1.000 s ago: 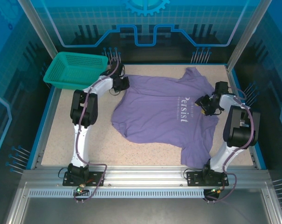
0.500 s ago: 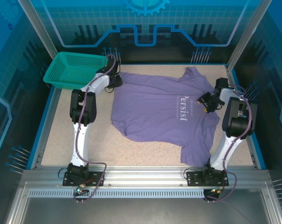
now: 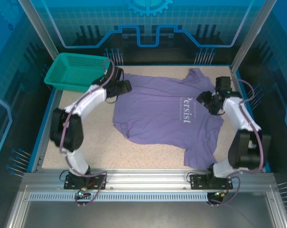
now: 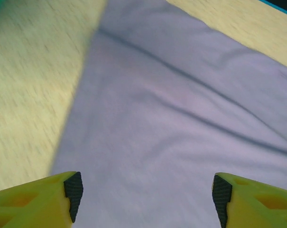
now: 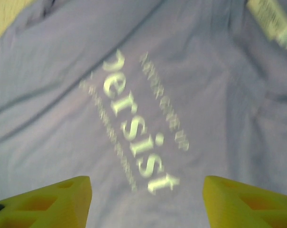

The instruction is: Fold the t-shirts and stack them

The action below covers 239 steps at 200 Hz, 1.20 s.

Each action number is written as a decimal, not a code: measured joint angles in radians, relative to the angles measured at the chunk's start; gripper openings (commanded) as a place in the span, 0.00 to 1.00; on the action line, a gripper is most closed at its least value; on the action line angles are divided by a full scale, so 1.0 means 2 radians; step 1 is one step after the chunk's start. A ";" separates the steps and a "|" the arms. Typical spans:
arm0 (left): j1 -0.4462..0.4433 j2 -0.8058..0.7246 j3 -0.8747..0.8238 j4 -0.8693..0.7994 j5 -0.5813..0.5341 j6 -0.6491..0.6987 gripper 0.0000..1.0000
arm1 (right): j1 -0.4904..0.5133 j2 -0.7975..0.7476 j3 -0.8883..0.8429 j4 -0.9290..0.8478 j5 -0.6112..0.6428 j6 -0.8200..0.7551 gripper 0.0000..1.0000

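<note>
A lavender-purple t-shirt (image 3: 162, 111) lies spread across the middle of the table, its white lettering (image 3: 187, 110) toward the right. My left gripper (image 3: 125, 87) hovers over the shirt's far left corner, open, with bare purple cloth (image 4: 171, 118) between its yellow fingers (image 4: 48, 199). Over the right side, near the neck, my right gripper (image 3: 203, 99) is open too. The right wrist view looks down on the lettering (image 5: 134, 128) between spread yellow fingers (image 5: 243, 199); a white neck label (image 5: 276, 21) sits at the top right. Nothing is held.
A teal mesh basket (image 3: 74, 71) stands at the far left corner, just behind the left arm. Speckled beige table (image 3: 91, 142) lies bare on the left and in front of the shirt. Blue walls rim the table.
The left arm's elbow has swung out to the left and its gripper has risen over the shirt corner. The right arm has bowed further out to the right, its gripper rising. The shirt looks unchanged.
</note>
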 measured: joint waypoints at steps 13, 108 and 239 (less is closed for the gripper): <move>-0.015 -0.062 -0.076 0.018 0.022 -0.027 0.72 | 0.026 -0.047 -0.047 -0.015 0.009 0.002 0.63; -0.084 -0.103 -0.264 0.012 0.034 -0.181 0.56 | 0.192 -0.209 -0.208 -0.088 0.035 0.020 0.62; -0.084 -0.071 -0.268 0.032 0.033 -0.198 0.21 | 0.206 -0.222 -0.219 -0.089 0.051 0.023 0.62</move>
